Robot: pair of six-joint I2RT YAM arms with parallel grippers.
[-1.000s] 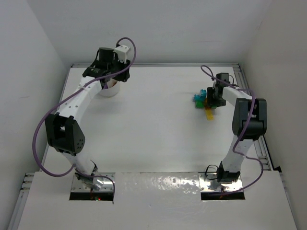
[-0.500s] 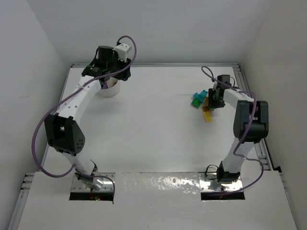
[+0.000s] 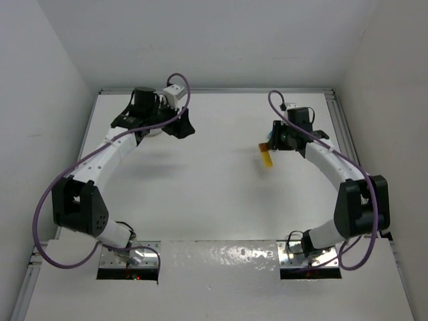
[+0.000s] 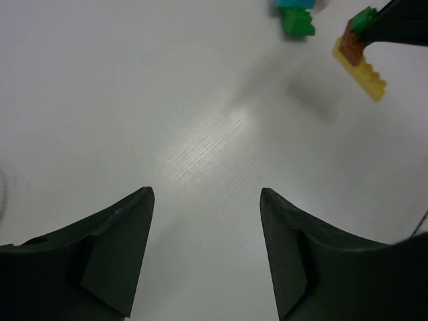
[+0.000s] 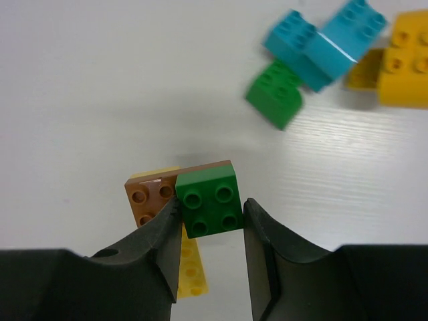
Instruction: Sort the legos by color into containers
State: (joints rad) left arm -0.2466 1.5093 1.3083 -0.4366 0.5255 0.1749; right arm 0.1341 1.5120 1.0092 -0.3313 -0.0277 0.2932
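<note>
Peeking out from under the L arm (image 3: pixel 100 157) at the back-left of the table (image 3: pixel 214 194), the white bowl (image 3: pixel 151 132) is mostly hidden, so its compartments can't be made out. Loose legos lie on the table's back-right, seen via R wrist cam and a bit blurred: teal bricks (image 5: pixel 328 40) touching each other, yellow bricks (image 5: pixel 404 60) just beside them at the frame edge, and a loose green brick (image 5: pixel 275 93) against the teal. A small stuck-together stack hangs off the table w/ a shadow under it: green 2x2 (image 5: pixel 210 200), studs toward the cam, a brown plate (image 5: pixel 148 197) touching its side, and a long yellow plate (image 5: pixel 190 284) sticking out below. L arm curves from its base up the left side, wrist turned toward table centre. L gripper (image 4: pixel 207 200) has its fingers spread w/ nothing between them, over bare table. R arm (image 3: pixel 334 164) bows out to the right edge, forearm reaching back & inward. R gripper (image 5: pixel 210 212) pinches the green 2x2 by its sides.
</note>
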